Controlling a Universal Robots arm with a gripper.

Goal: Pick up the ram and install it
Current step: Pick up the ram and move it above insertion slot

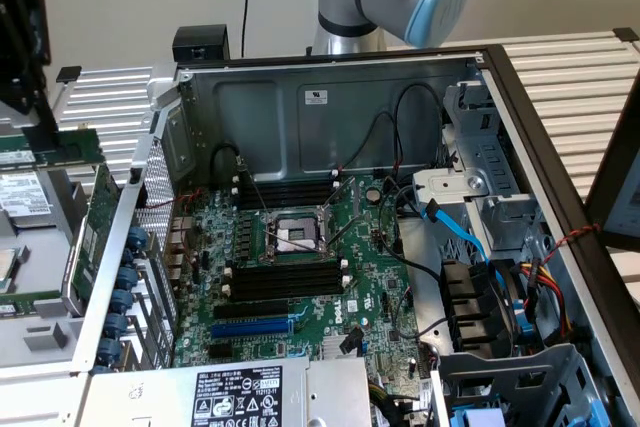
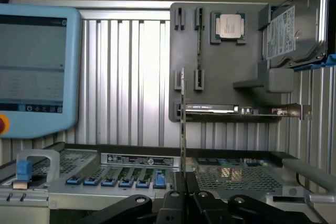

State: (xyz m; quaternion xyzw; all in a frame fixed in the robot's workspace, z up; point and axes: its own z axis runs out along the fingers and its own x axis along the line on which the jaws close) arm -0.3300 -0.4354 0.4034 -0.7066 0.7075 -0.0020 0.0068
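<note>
The ram [image 2: 181, 124] is a thin green stick seen edge-on, and it stands straight out from between the black fingers of my gripper [image 2: 181, 178], which is shut on it. In the exterior view the gripper [image 1: 45, 119] hangs at the far left, outside the open computer case [image 1: 330, 107] and above a parts holder. The green ram [image 1: 75, 144] sits at its tip. Long black empty slots [image 1: 285, 277] lie on the motherboard on both sides of the processor socket [image 1: 292, 235].
A grey parts holder [image 2: 252, 61] carries a processor chip [image 2: 229, 25], a hard drive [image 2: 294, 27], another stick [image 2: 199, 35] and an expansion card [image 2: 210, 109]. A blue screen unit [image 2: 34, 66] lies on the ribbed table. Cables and a drive cage [image 1: 500, 277] crowd the case at the exterior view's right.
</note>
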